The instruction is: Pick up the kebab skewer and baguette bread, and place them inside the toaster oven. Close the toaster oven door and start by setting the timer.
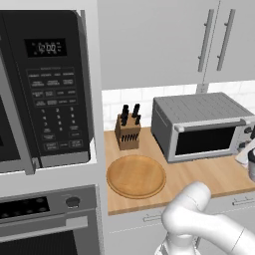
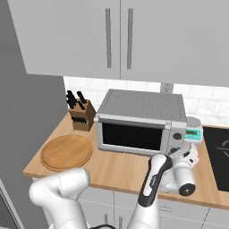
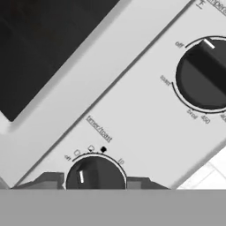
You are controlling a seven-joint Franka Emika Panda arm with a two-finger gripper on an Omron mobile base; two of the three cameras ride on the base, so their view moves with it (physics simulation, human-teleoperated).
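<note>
Sitting shut on the wooden worktop, the toaster oven fills the right middle of the left base view, a boxy grey metal case with a ribbed top. Its door is dark glass in a silver frame, with a bar handle along the upper edge. The skewer and the bread cannot be seen through the glass.

Close up in the hand view, the pale control panel carries a black timer knob at the bottom centre, its white pointer mark near upright. Above it runs small print that reads "timer/toast", with "off" to the left of the dial and a tiny number to its right. A larger black knob sits at the upper right, ringed by "off", "toast", "broil" and "450".

The gripper stands part-spread, one grey fingertip on each side of the timer knob; whether the tips actually press it I cannot tell. In the right base view the white hand reaches at the oven's right front corner.

A round wooden board lies at lower centre of the left base view, with a knife block behind it. A black microwave showing glowing digits occupies the upper left. A small scale with a green display stands right of the oven.
</note>
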